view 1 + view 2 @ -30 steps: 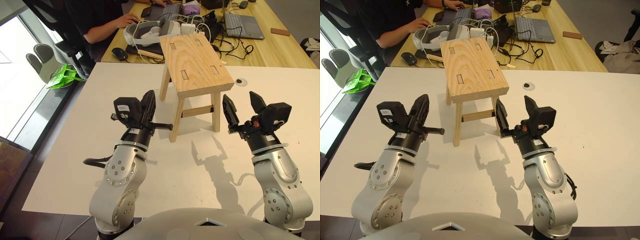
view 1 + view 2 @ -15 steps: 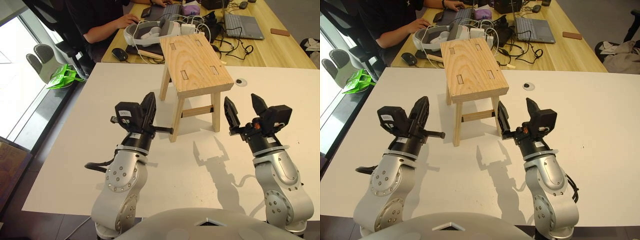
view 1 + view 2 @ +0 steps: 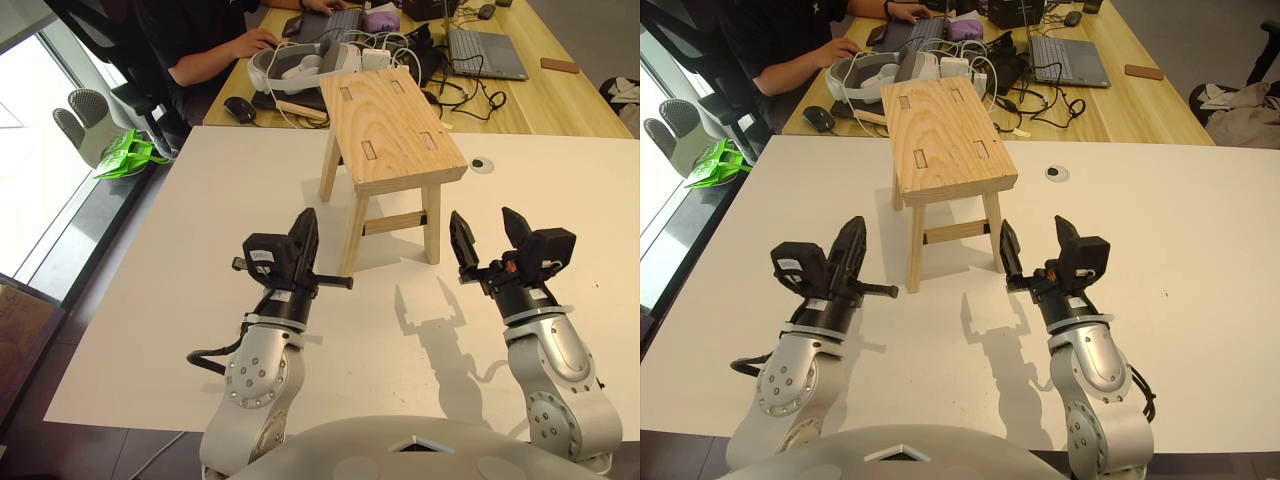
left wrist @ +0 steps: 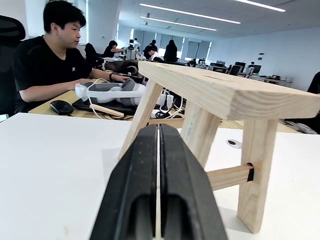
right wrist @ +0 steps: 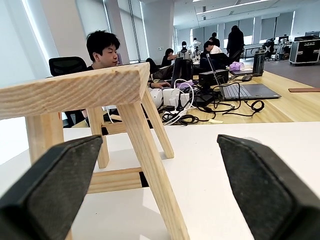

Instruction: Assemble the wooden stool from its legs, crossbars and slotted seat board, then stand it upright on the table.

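The wooden stool [image 3: 395,135] stands upright on the white table [image 3: 200,220], legs and crossbar [image 3: 396,223] fitted under the slotted seat board. My left gripper [image 3: 304,238] is shut with nothing in it, just left of and nearer than the stool's front left leg [image 3: 354,240], clear of it. The left wrist view has its closed fingers [image 4: 157,190] pointing at the stool [image 4: 225,95]. My right gripper [image 3: 487,243] is open and empty, to the right of the front right leg [image 3: 433,222]. Its pads [image 5: 50,190] frame the stool [image 5: 75,90] in the right wrist view.
A wooden desk [image 3: 560,100] behind the table carries a laptop [image 3: 485,50], cables, a headset [image 3: 300,62] and a mouse [image 3: 240,106]. A small round grommet [image 3: 482,162] sits on the table right of the stool. Bare table surface lies in front and to both sides.
Both arms have drawn back from the stool toward the table's near edge and sit lower. The stool has not moved. The left gripper stays shut and the right stays open.
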`<state>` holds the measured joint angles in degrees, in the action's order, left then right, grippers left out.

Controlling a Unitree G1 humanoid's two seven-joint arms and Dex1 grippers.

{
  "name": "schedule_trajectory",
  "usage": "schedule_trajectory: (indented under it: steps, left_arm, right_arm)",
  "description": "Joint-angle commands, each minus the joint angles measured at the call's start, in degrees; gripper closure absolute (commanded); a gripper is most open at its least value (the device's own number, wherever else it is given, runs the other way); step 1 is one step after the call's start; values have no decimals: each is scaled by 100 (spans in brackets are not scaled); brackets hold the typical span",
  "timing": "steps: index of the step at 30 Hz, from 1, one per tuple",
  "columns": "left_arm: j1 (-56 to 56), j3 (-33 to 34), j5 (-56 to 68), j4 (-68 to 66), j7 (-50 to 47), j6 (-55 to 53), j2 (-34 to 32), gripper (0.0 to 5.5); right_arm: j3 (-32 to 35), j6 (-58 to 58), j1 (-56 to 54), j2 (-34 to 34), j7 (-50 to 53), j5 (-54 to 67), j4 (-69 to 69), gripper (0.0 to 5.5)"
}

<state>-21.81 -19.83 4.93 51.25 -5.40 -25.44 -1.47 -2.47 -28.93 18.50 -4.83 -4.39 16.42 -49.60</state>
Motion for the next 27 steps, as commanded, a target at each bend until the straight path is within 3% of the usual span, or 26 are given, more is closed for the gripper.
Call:
schedule_trajectory:
  steps: [1,5,11,27]
  left_arm:
    - [-217,385,181,-392,136,414,28,545]
    - [-89,507,-215,-1022,443,1319,-326,545]
    - [111,689,-9,-2034,514,1875,-36,545]
    - [-32,829,449,-2364,902,2095,130,545]
  right_arm:
    - [-30,24,120,33,51,6,75,125]
    - [44,402,-94,-336,-298,-171,321,125]
    - [424,639,17,-81,-340,267,834,125]
    - [259,959,211,-90,-415,162,1060,125]
